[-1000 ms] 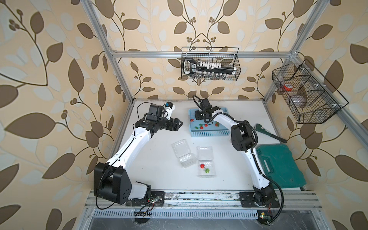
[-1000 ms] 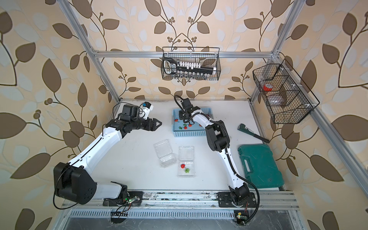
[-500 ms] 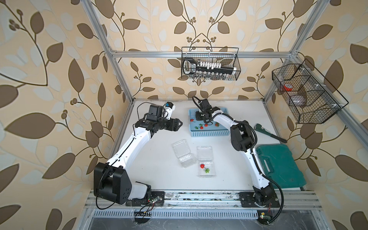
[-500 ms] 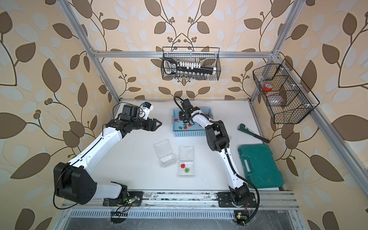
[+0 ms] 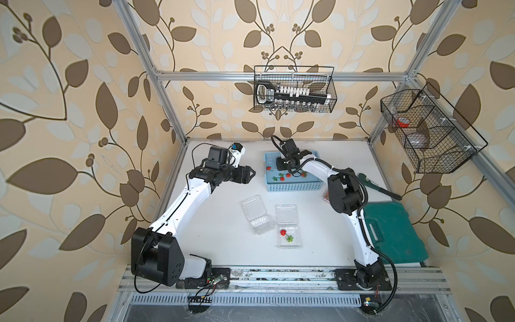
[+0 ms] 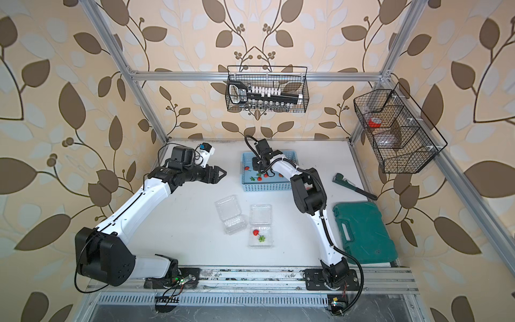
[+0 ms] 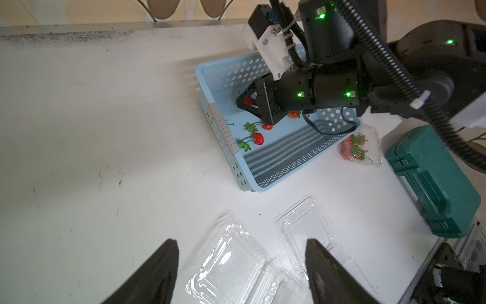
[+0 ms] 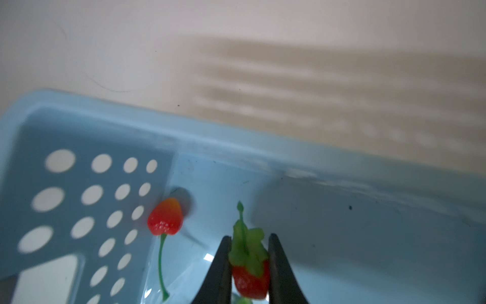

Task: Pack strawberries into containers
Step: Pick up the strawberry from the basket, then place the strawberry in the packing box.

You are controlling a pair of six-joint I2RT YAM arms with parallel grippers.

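The left arm sits where it was a second ago. The left jaws are partly open and hold nothing. They hang over bare white desk, with lots of free room under them and on both sides. A little ahead of them lie two open containers, side by side and almost touching. In both top views, the one farther from the left jaws has a packed strawberry in it.

Farther ahead of the left jaws stands the blue basket. The right arm reaches into it, in almost the same spot as a second ago. The right jaws are nearly shut and pinch a held strawberry from both sides, green top and red body. A loose strawberry lies just beside these jaws, not touching them. The basket wall is close in front of the tips, so there is little room that way. A few more strawberries lie near on the basket floor.

Past the basket, just outside its wall, sits a third container with red berries inside, near the green case.
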